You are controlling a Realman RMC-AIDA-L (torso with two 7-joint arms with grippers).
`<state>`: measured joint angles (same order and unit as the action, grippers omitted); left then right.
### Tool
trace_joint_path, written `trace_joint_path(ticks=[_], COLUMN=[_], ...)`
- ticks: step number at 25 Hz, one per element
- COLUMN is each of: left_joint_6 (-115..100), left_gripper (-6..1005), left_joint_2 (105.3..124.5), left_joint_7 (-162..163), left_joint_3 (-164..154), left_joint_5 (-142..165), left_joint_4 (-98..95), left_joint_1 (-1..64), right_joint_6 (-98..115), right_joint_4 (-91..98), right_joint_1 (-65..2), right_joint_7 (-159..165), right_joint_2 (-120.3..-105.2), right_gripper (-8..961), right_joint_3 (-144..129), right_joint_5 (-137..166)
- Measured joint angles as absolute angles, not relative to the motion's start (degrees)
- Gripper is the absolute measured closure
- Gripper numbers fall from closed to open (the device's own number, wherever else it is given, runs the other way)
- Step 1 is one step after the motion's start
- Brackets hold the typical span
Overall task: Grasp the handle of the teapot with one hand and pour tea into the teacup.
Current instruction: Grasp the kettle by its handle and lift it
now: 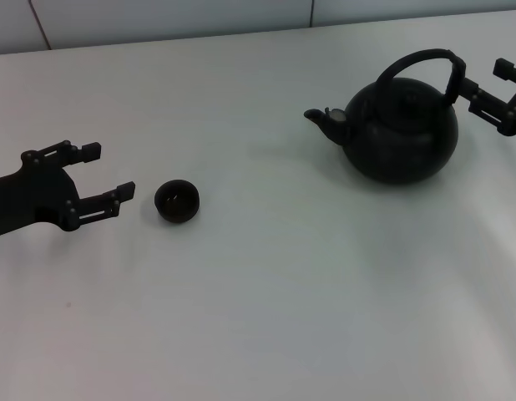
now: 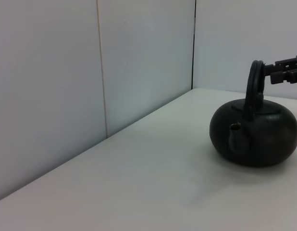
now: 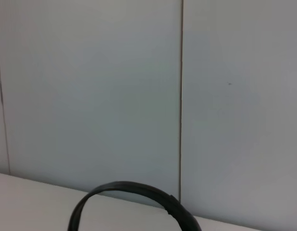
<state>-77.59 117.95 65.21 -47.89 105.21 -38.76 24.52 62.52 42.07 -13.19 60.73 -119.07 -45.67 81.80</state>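
Head view: a pale white table point(image 1: 266, 317) holds two dark things, with a robot pincer at each side. The right gripper point(image 1: 479, 79) reaches in from the right edge, its two black fingers spread open. One finger point(image 1: 460, 73) sits right against the thick black arched handle point(image 1: 421, 60) of the large round matte-black teapot point(image 1: 402, 129); the other finger is farther out, near the edge, so the handle is not gripped. The teapot stands upright on the table just below and to the left of this gripper, its short spout point(image 1: 323, 119) pointing away from the gripper.

The left gripper point(image 1: 106, 178) hovers low at the left side, its fingers also spread open and holding nothing. Just beyond its fingertips, near but apart from them, sits the tiny round dark brown-black teacup point(image 1: 176, 201), upright. Cup and teapot are well apart.

Left wrist view: the teapot point(image 2: 256, 132) appears across the table, spout point(image 2: 237, 134) facing this camera, with the right gripper's finger point(image 2: 285, 72) level with the top of the handle point(image 2: 255, 86).

Right wrist view: only the handle's arch point(image 3: 139, 197) shows, before a pale panelled wall point(image 3: 91, 96).
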Motion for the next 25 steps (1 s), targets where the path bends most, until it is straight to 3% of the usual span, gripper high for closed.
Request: trace_joint_path(ticks=[25], left_joint_6=[-77.54], left_gripper=[207], left_joint_2=[117.77], left_joint_7=[65.04], left_joint_3=[-47.9], left_joint_5=[105.21], left_joint_4=[-38.76], left_joint_1=[24.44], right_joint_6=[57.77], right_joint_4=[37.77], right_joint_1=[-17.73], right_joint_7=[59.15], right_joint_2=[-118.95], right_gripper=[393], right_joint_3=[-45.61], right_joint_5=[81.68])
